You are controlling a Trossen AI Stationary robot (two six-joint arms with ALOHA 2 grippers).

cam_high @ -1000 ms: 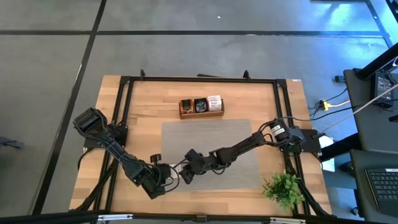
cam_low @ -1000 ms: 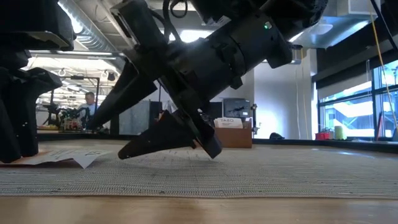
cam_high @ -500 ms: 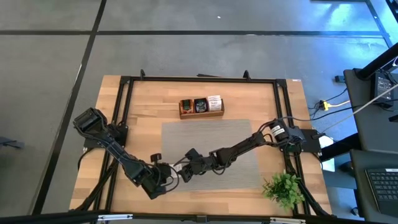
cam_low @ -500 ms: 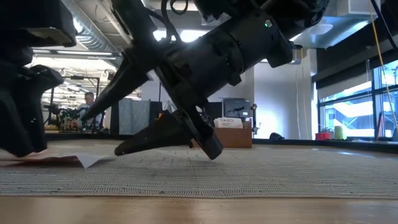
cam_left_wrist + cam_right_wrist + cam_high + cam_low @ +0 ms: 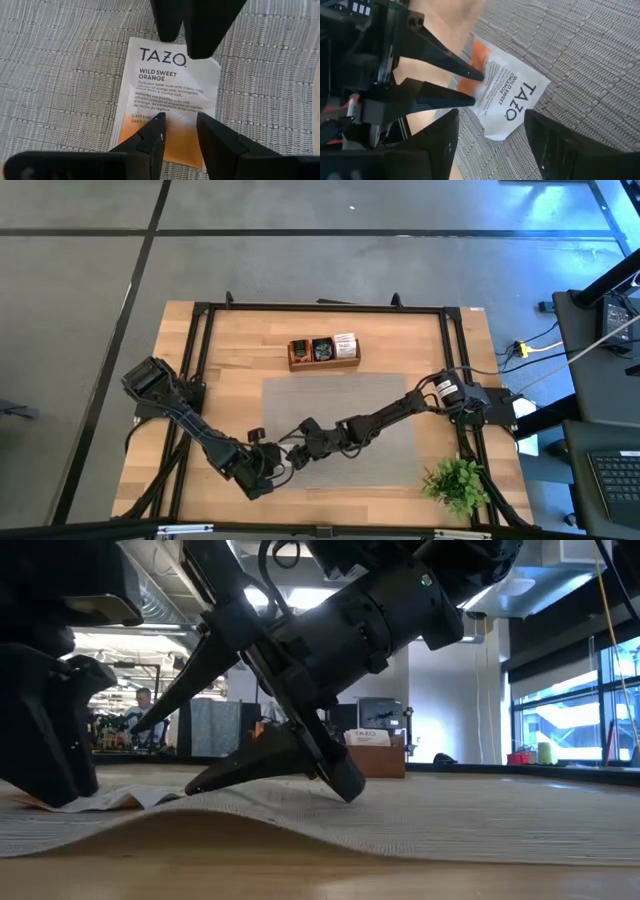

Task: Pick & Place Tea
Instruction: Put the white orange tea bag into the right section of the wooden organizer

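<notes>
I see the table (image 5: 220,350) from above, with a grey mat (image 5: 400,395) across its middle and near side. In the low view the mat's near edge is humped up off the wood. Both arms meet at the mat's front left corner. The left arm reaches in from the left edge, the right arm stretches across the mat from the right edge.

A wooden tray (image 5: 323,352) sits beyond the mat, and a plant (image 5: 458,482) stands at the front right corner.

My left gripper (image 5: 178,122) is down at the sachet (image 5: 167,102), fingers parted a little, with their tips over its orange end; I cannot tell whether they press it. My right gripper (image 5: 492,131) points at the same sachet from the opposite side, its fingers spread wide with nothing between them, the tips just beyond the end printed TAZO.

The sachet lies flat on the mat near that corner, white with an orange band, reading Wild Sweet Orange. Neither gripper has lifted it.
</notes>
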